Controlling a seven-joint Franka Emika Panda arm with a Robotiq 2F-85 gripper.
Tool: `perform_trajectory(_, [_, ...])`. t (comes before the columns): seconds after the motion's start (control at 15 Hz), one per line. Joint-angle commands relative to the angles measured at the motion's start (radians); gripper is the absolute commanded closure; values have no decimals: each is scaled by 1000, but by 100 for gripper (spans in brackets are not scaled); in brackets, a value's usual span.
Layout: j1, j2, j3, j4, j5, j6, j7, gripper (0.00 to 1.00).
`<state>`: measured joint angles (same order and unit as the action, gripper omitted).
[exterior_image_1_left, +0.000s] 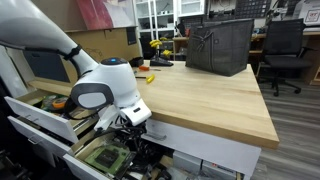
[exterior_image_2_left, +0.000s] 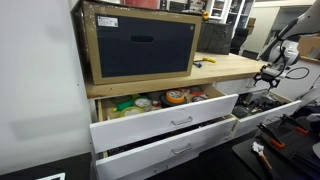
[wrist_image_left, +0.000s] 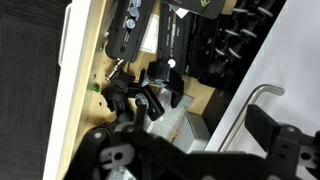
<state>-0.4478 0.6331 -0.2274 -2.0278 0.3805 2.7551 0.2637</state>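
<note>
My gripper (exterior_image_1_left: 128, 135) hangs low beside the wooden workbench (exterior_image_1_left: 200, 92), above an open lower drawer (exterior_image_1_left: 98, 157). It also shows small at the right in an exterior view (exterior_image_2_left: 268, 75). In the wrist view its fingers (wrist_image_left: 190, 140) stand apart and hold nothing. Between and below them lies a small grey metal box (wrist_image_left: 172, 125). Black tools and clamps (wrist_image_left: 150, 88) lie just beyond it on the drawer's wooden floor. A white drawer front with a silver handle (wrist_image_left: 252, 100) runs past the right finger.
An upper drawer (exterior_image_2_left: 170, 120) stands open with tape rolls (exterior_image_2_left: 176, 97) and small items. A large box with a dark front (exterior_image_2_left: 140, 45) and a black bin (exterior_image_1_left: 220, 45) sit on the bench. A yellow tool (exterior_image_1_left: 150, 78) lies there. An office chair (exterior_image_1_left: 285, 50) stands behind.
</note>
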Motion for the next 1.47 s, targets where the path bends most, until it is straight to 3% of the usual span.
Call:
perform_trajectory(0.0, [2, 31, 16, 56, 26, -5, 20, 0])
perform_trajectory(0.6, [1, 74, 11, 96, 24, 9, 38, 0])
perform_trajectory(1.07, [44, 181, -31, 153, 0, 19, 113, 0])
perform_trajectory(1.4, [55, 156, -32, 122, 6, 46, 102, 0])
